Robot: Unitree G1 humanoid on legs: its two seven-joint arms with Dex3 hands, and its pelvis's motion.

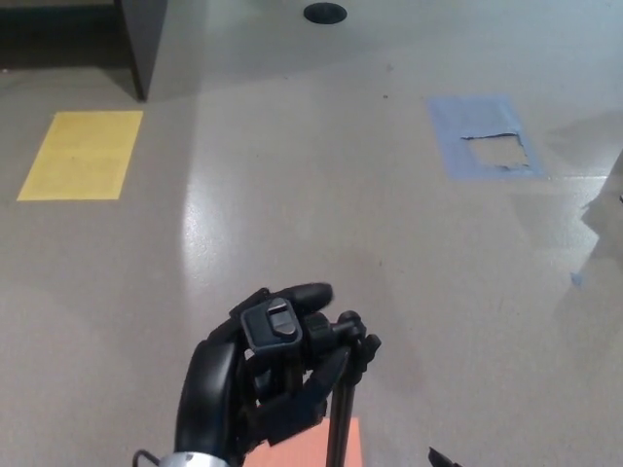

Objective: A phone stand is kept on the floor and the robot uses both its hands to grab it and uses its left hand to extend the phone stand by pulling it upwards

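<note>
So, step: grabbing the phone stand [336, 389]
left hand [238, 384]: wrapped around its clamp head
next: pull straight upward

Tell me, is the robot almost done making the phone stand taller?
Not yet. Done: the left hand has wrapped its fingers around the clamp at the top of the phone stand. In hand: that grip at the top. Left: only a black tip of the right hand shows at the bottom edge, apart from the pole, so it seems not to be holding on. After that comes the upward pull.
</note>
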